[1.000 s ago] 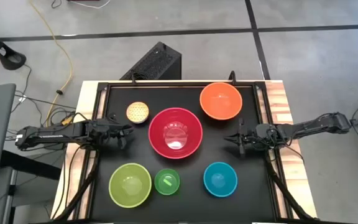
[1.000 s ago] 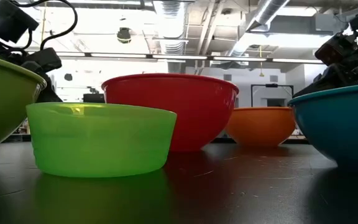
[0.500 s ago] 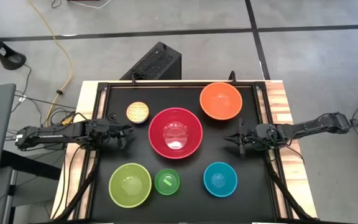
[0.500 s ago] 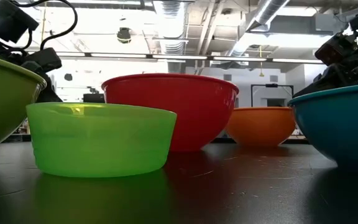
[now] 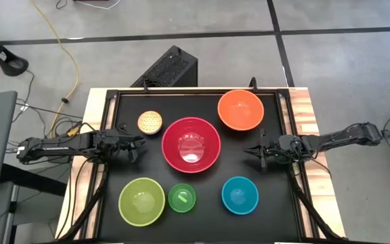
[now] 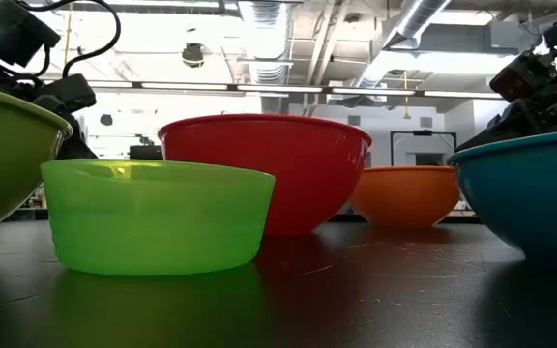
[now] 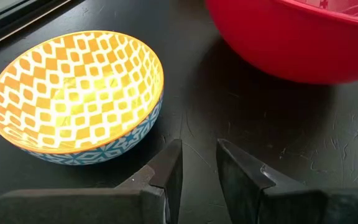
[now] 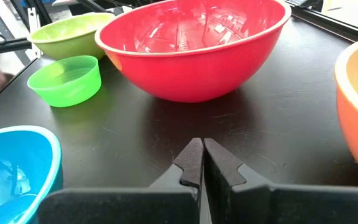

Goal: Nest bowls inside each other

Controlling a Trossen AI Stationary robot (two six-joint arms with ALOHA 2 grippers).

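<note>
Six bowls stand apart, each upright on its base on the black table. The large red bowl is in the middle and the orange bowl at the far right. The patterned yellow bowl is far left, and the lime green bowl, small green bowl and blue bowl line the near side. My left gripper hovers left of the red bowl, near the yellow bowl, slightly open and holding nothing. My right gripper hovers right of the red bowl, shut and holding nothing.
A raised black frame borders the table, with wooden strips outside it. Bare table lies between the red bowl and the near row of bowls. Cables and a black box lie on the floor beyond the far edge.
</note>
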